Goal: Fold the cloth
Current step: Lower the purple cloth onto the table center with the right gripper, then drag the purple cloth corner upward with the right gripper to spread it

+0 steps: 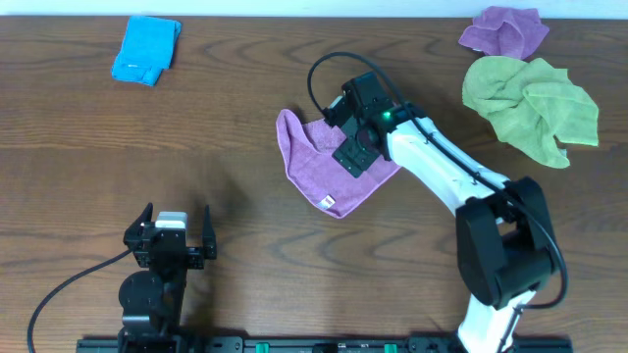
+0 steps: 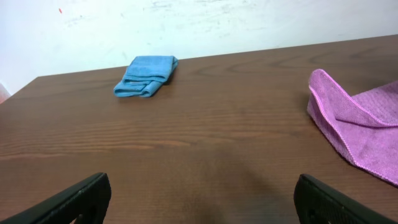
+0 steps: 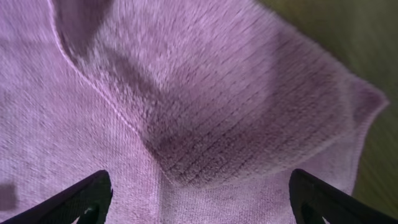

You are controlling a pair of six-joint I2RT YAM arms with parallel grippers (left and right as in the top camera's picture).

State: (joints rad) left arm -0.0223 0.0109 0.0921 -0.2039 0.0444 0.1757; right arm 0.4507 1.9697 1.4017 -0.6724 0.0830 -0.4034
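right gripper (image 1: 355, 152) hangs low over the cloth (image 1: 304, 162), jaws spread wide and holding nothing. in the wrist view its fingers (image 3: 93, 190) sit at the lower corners, with a doubled-over flap of purple pile under them. the cloth lies near the middle of the table (image 1: 245, 118), partly folded and askew, its left edge curled up and a white tag (image 1: 329, 203) at the near corner. left gripper (image 1: 177, 230) sits at the near left, also open and empty, well apart from the cloth.

as i judge it, the main risk is closing here and pinching both layers. that would drag the whole cloth over the smooth wood instead of turning one layer. nothing pins the far side, so it could slide or bunch. the flap's edge runs slantwise, so a fold made from it would likely end crooked.

a blue cloth (image 1: 145, 49) lies at the far left, and a green towel (image 1: 530, 103) and a small bunched purple rag (image 1: 505, 31) at the far right, all well apart. the arm's black cable (image 1: 324, 74) loops just beyond the cloth. nothing else stands in the way.
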